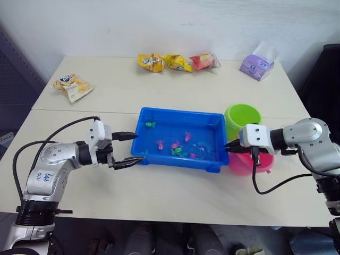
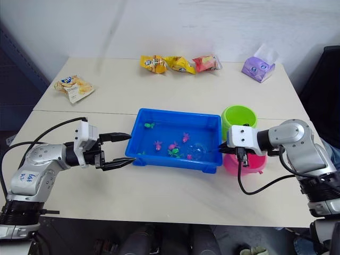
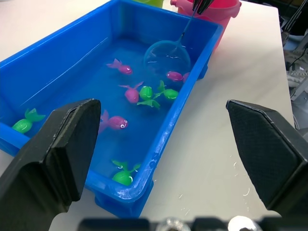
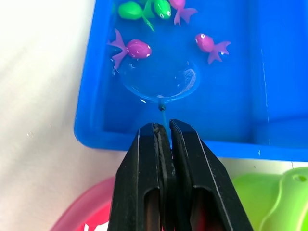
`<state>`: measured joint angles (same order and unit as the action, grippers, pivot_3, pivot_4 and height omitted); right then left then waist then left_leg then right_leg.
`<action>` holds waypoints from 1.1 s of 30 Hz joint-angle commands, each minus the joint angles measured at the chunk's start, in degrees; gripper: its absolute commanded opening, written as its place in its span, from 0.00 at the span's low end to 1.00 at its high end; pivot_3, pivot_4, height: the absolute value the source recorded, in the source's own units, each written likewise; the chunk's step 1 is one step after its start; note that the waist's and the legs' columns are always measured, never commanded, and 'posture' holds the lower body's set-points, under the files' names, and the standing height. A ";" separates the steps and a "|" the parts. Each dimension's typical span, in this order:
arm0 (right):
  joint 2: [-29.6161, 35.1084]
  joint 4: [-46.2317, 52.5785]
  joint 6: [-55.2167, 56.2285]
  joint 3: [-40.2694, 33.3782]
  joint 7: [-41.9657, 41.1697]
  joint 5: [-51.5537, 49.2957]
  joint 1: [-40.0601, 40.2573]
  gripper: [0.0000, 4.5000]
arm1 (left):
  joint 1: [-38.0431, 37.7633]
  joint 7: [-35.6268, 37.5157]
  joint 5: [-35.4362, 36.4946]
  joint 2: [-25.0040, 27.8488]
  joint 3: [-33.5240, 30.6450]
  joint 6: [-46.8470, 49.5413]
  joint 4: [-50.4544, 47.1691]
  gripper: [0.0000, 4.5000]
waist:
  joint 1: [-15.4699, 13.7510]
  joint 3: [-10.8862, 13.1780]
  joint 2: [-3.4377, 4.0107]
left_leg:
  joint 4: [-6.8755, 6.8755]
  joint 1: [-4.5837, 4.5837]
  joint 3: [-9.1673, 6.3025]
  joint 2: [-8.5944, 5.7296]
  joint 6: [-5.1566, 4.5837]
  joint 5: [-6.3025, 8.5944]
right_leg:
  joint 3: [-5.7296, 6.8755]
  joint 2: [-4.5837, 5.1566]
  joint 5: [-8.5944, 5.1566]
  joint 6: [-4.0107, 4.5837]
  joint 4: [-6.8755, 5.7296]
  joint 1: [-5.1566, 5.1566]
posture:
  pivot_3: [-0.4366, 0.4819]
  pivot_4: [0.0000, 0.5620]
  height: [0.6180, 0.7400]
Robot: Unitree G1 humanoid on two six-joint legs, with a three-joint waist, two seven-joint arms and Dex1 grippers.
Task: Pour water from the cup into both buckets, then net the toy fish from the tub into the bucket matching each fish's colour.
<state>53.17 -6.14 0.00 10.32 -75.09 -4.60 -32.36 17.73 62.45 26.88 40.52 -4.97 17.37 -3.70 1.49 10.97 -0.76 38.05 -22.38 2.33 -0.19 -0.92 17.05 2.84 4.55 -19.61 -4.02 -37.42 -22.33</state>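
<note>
On the pale table [image 1: 159, 196] in front of us sits the blue tub [image 1: 179, 162], holding shallow water and a scatter of small toy fish. We count pink ones, such as the fish [image 3: 131, 93] near the middle, and green ones, such as the fish [image 3: 22, 124] off alone in one corner (a second green one [image 3: 122, 177] lies against the near wall, seen from our left wrist). The hoop of the net [image 4: 160, 80] rests in the water at the tub's right end, with a pink fish [image 4: 131, 48] touching or just beside its rim; no fish lies inside the hoop.

Our right gripper [image 4: 163, 132] has its two fingers pressed together on the net's thin stick, and it hangs over the near right corner of the tub. Just right of the tub stand the two buckets, the green bucket [image 1: 243, 118] farther from us and the pink bucket [image 1: 249, 164] nearer, touching or nearly so. What they hold we cannot make out.

Our left gripper [image 1: 129, 150] hovers at the tub's left end with its fingers spread wide and nothing between them.

Along the far edge of the table lie several snack packets [image 1: 175, 62], a purple packet [image 1: 257, 66], and one more bag [image 1: 72, 86] off to the left.
</note>
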 commanded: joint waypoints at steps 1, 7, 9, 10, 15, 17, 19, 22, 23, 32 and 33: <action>0.84 -0.74 6.43 0.98 0.41 4.11 -1.64 0.00 | 1.39 0.59 0.01 0.32 -0.21 -0.92 -0.81 1.00 | -0.01 0.00 0.00 | 0.00 0.00 0.00 0.00 0.00 0.00 | 0.00 0.00 0.00 0.00 0.00 0.00 | 0.48 0.27 1.00; -0.35 -3.61 13.30 4.02 -2.21 6.44 -4.88 0.00 | 1.63 0.95 -0.32 0.54 -0.56 -1.13 -0.45 1.00 | 0.05 0.00 0.00 | 0.00 0.00 0.02 -0.01 0.00 0.00 | -0.01 -0.01 0.00 0.00 -0.01 -0.02 | 0.48 0.27 1.00; -2.11 -3.14 11.20 3.99 -1.89 5.23 -5.21 0.00 | 1.63 1.00 -0.42 0.56 -0.61 -1.24 -0.30 1.00 | 0.08 0.00 0.00 | 0.00 0.00 0.02 0.00 0.00 0.00 | -0.01 -0.01 0.00 0.00 -0.01 -0.02 | 0.48 0.27 1.00; -2.78 -2.99 10.18 3.88 -1.76 4.81 -5.32 0.00 | 1.65 1.00 -0.48 0.54 -0.61 -1.30 -0.22 1.00 | 0.08 0.00 0.00 | 0.00 0.00 0.02 0.00 0.00 0.00 | -0.01 -0.01 0.00 0.00 -0.01 -0.01 | 0.48 0.27 1.00; -5.47 -2.84 4.58 1.83 -0.31 2.58 -6.08 0.00 | 1.77 1.02 -0.83 0.56 -0.63 -1.76 0.29 1.00 | -0.02 0.00 0.00 | 0.02 -0.01 0.02 0.00 0.01 -0.01 | 0.00 0.00 0.00 0.00 -0.02 -0.01 | 0.48 0.27 1.00; -6.00 -2.69 2.69 1.19 0.08 1.72 -6.34 0.00 | 1.89 1.05 -0.93 0.56 -0.64 -1.93 0.57 1.00 | -0.03 0.00 0.00 | 0.02 -0.01 0.01 0.00 0.01 -0.01 | 0.00 0.00 0.00 0.00 -0.02 -0.01 | 0.48 0.27 1.00; -5.65 -2.50 1.26 0.78 -0.39 1.17 -6.37 0.00 | 2.04 1.07 -1.18 0.52 -0.54 -2.31 0.99 1.00 | -0.03 0.00 0.00 | 0.02 -0.01 0.01 0.00 0.01 -0.01 | 0.01 -0.01 0.00 0.00 -0.02 -0.01 | 0.48 0.27 1.00; -4.94 -1.84 -0.05 -0.15 -1.28 0.02 -6.26 0.00 | 2.44 1.15 -1.51 0.52 -0.52 -2.83 1.63 1.00 | 0.01 0.00 0.00 | 0.01 -0.01 0.01 0.00 0.01 -0.01 | 0.01 -0.01 0.00 0.00 -0.02 -0.01 | 0.48 0.27 1.00; -4.60 -1.67 -0.27 -0.44 -1.49 -0.23 -6.15 0.00 | 2.55 1.20 -1.60 0.54 -0.56 -2.99 1.81 1.00 | -0.02 0.00 0.00 | 0.01 -0.01 0.01 0.00 0.01 -0.01 | 0.00 -0.01 0.00 0.00 -0.02 -0.02 | 0.48 0.27 1.00; -2.09 0.37 -2.01 -4.72 -1.17 -3.53 -3.00 0.00 | 4.30 1.63 -2.63 0.04 0.00 -4.75 4.41 1.00 | -0.05 0.00 0.00 | 0.01 -0.01 0.01 0.00 0.01 0.00 | 0.01 -0.01 0.00 0.00 -0.02 -0.02 | 0.48 0.27 1.00; -1.56 0.63 -1.90 -5.33 -1.26 -3.82 -2.46 0.00 | 4.51 1.71 -2.70 -0.03 0.08 -4.93 4.68 1.00 | -0.07 0.00 0.00 | 0.01 -0.01 0.01 0.00 0.01 0.00 | 0.01 -0.01 0.00 0.00 -0.02 -0.01 | 0.48 0.27 1.00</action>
<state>50.31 -7.72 -1.83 7.81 -76.30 -6.85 -34.86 21.40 63.83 24.34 40.51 -4.67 13.54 1.20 1.43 10.97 -0.76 38.06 -22.40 2.35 -0.20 -0.91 17.04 2.85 4.55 -19.61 -4.03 -37.44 -22.34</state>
